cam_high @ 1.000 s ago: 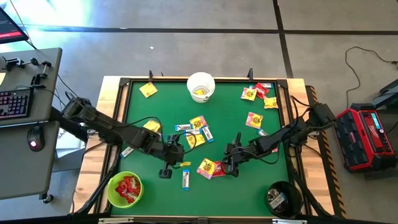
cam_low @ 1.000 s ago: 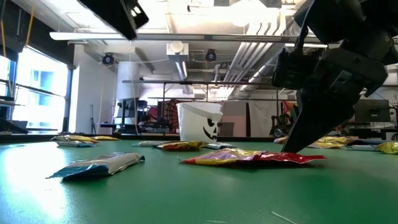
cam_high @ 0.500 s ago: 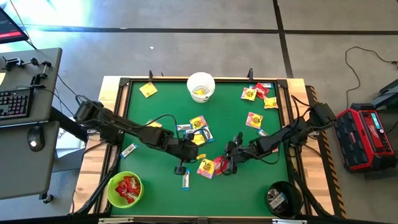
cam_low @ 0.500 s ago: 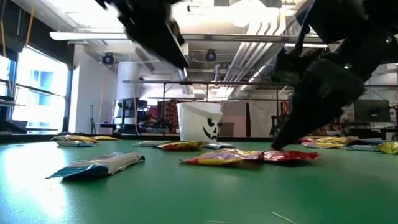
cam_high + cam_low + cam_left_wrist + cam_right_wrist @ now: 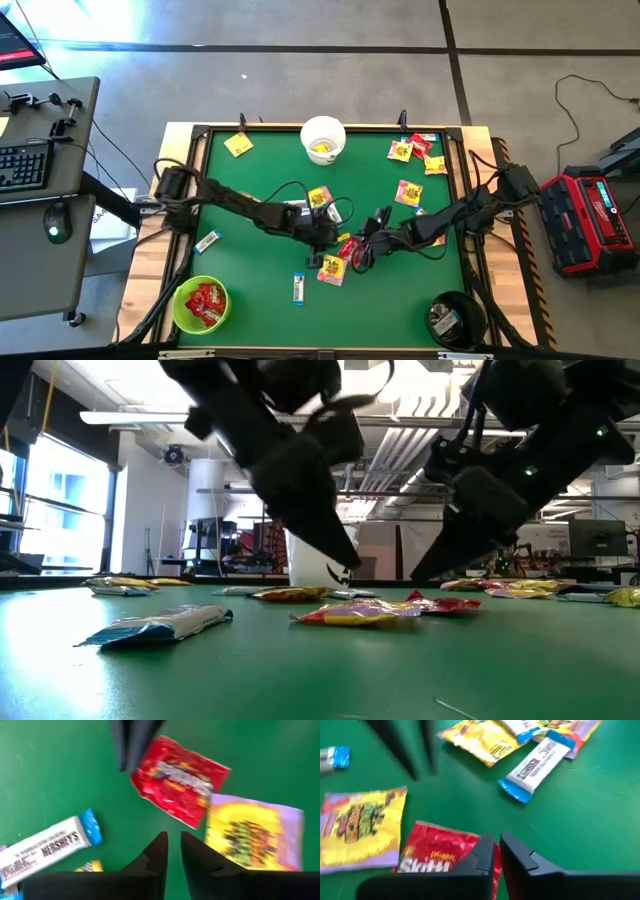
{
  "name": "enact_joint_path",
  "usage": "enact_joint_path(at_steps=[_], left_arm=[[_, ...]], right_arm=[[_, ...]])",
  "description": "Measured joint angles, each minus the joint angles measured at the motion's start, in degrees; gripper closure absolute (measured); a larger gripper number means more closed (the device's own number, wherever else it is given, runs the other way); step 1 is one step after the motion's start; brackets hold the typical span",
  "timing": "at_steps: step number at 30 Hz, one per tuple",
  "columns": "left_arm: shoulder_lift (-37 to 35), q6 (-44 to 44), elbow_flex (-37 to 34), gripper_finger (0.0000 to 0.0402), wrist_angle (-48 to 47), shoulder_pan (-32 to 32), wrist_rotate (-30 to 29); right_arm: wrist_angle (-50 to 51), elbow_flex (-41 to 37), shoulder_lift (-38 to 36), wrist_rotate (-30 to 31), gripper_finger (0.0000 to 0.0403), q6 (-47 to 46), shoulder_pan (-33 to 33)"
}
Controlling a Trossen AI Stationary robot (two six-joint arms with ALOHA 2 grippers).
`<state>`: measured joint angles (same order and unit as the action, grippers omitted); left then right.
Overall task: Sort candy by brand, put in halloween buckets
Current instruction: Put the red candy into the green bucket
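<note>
Both grippers meet near the middle of the green bench (image 5: 390,300). The left gripper (image 5: 322,257) hangs low, its fingers (image 5: 152,857) drawn to a narrow slit and holding nothing — their tips point at the bare mat just short of the red Skittles packet (image 5: 177,780). The right gripper (image 5: 358,254) comes in from the other side, fingers (image 5: 520,857) just as narrow, and the edge of that same red packet (image 5: 442,852) sits right at their tips; whether it is pinched cannot be told. A yellow packet with purple edging (image 5: 332,268) lies just beside the red one, touching it in the low view.

Three buckets: the white bucket (image 5: 323,139) at the far edge with a yellow piece inside, the lime green bucket (image 5: 200,304) at the near left corner full of red packets, the black bucket (image 5: 456,318) at the near right corner with a white-and-blue bar in it.

Loose candy — one Hershey's bar (image 5: 298,288) alone on the near mat, another bar (image 5: 207,242) by the left rail, a yellow packet (image 5: 238,145) in the far left corner, a cluster of four packets (image 5: 415,152) at far right. The near centre strip is open.
</note>
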<state>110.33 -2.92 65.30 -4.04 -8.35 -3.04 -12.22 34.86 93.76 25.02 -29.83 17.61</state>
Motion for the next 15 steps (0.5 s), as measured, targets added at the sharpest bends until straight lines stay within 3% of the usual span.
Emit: enact_joint_path(at_steps=[5, 8, 11, 15], left_arm=[[1.95, -0.14, 0.0, 0.0324, 4.87, 1.75, 0.78], [2.41, -2.62, 0.0, 0.0318, 7.32, 2.74, 1.33], [2.42, -5.66, 0.0, 0.032, 8.31, 3.89, 4.06], [2.42, -11.16, 0.0, 0.0324, 8.27, 5.6, 7.22]], right_arm=[[7.68, 2.39, -2.19, -2.85, 0.0312, 0.06, 0.67], [13.29, 3.66, -3.77, -3.31, 0.0297, -0.69, 2.77], [16.33, 4.15, -4.41, -4.05, 0.0319, -1.42, 5.0], [16.68, 3.96, -3.56, -5.11, 0.0386, -3.21, 7.41]])
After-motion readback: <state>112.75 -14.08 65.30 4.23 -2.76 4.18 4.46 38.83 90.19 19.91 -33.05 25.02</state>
